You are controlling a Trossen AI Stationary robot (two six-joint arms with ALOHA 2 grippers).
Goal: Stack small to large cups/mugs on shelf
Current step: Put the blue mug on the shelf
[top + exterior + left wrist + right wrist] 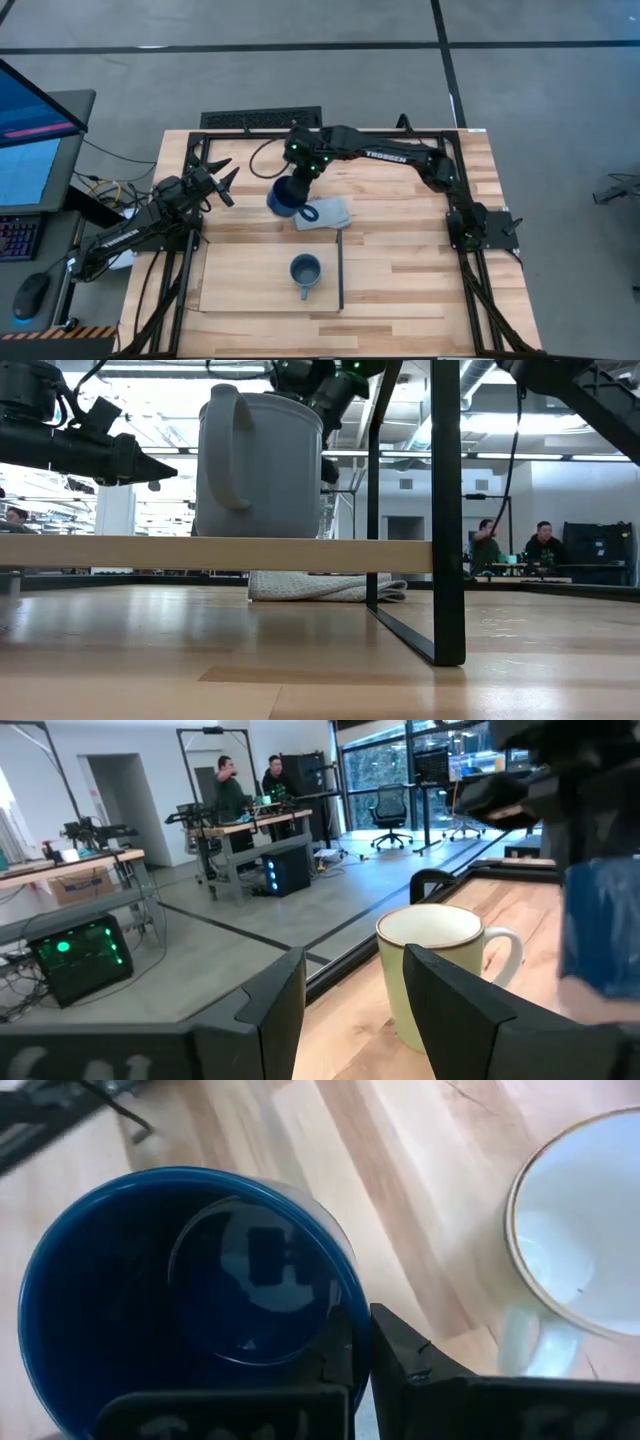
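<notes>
Closest to the low camera is the shelf (pixel 215 553), a pale plank edge with the small grey-blue mug (pixel 258 465) standing on it. The right gripper (pixel 360 1342) has its fingers pinched tight over the rim of the navy mug (pixel 185 1295), holding it in the air just past the shelf's far edge, above the grey cloth (pixel 325 212). The cream mug (pixel 580 1245) stands on the tabletop beside the navy one. The left gripper (pixel 222 178) hangs off to the shelf's far-left side, fingers part open, empty, pointing at the cream mug.
</notes>
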